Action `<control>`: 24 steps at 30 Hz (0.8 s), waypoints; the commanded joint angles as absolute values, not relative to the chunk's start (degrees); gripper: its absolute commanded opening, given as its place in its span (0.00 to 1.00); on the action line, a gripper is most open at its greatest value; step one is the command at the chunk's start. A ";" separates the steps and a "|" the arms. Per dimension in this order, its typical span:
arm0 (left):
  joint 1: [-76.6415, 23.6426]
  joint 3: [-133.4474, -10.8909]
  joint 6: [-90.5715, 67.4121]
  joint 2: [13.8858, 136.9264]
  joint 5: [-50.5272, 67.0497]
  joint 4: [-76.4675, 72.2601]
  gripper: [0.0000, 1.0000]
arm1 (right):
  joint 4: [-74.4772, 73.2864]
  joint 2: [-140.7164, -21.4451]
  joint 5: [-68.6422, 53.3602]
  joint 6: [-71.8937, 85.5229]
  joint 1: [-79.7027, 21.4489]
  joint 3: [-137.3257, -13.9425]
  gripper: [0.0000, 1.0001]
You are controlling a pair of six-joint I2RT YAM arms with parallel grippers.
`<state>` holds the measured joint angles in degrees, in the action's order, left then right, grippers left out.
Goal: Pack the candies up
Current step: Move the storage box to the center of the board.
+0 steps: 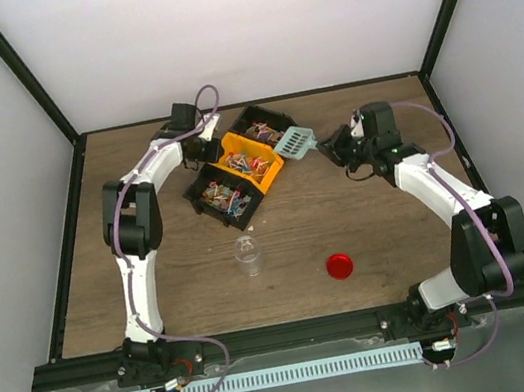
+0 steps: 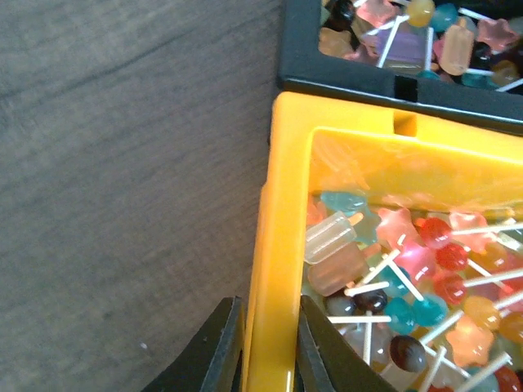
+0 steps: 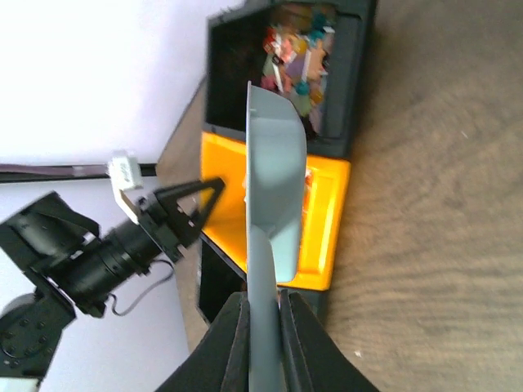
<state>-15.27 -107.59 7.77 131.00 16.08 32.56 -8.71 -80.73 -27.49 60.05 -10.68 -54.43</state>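
Wood-grain counter (image 1: 346, 212) enclosed by white walls (image 1: 233, 28) and black frame. Left pincer (image 2: 270, 347) narrowed onto wall of yellow bin (image 2: 282, 204), one finger set each side. Right pincer (image 3: 263, 331) clamped on handle of teal scoop (image 3: 276, 163), held near bins. Yellow bin flanked by two black bins (image 1: 248, 217). Candies (image 2: 409, 261) heaped in all three.

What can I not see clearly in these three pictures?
Right wrist view: the teal scoop shows edge-on, so its inside is hidden; it covers part of the yellow bin.
Left wrist view: the frame edges cut off most of that bin.
Top view: single candies are too small; so is anything inside the clear jar.
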 commanded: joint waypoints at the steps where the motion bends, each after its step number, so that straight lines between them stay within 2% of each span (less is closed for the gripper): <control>1: -15.56 -104.53 5.26 127.72 18.48 31.42 0.15 | -8.40 -82.76 -24.52 57.05 -11.42 -61.63 0.01; 13: -15.81 -104.95 4.53 125.94 22.08 31.50 0.04 | -10.38 -87.52 -22.13 54.68 -11.43 -68.27 0.01; 24: -16.61 -104.35 8.11 124.53 26.19 32.39 0.04 | -25.17 -98.47 -17.33 50.32 -11.42 -84.37 0.01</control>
